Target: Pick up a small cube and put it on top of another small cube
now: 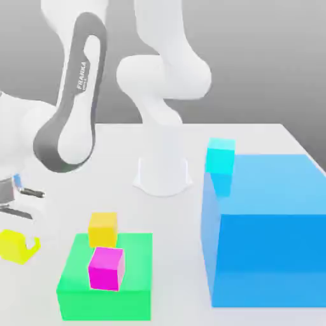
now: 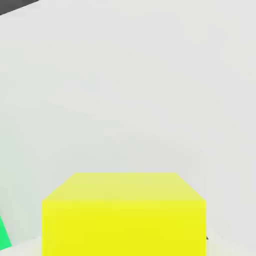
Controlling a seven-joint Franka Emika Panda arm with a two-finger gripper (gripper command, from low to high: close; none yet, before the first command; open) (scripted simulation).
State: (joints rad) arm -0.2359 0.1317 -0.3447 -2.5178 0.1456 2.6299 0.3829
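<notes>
Grasping seems in hand — claw (image 1: 27, 240) clenched on the small, lemon-yellow, plastic-looking cube (image 1: 14, 247), exterior view's eight o'clock — so lift next.

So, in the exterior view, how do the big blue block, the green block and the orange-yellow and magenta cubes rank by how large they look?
1. Blue block
2. Green block
3. Magenta cube and orange-yellow cube: too alike to rank
</notes>
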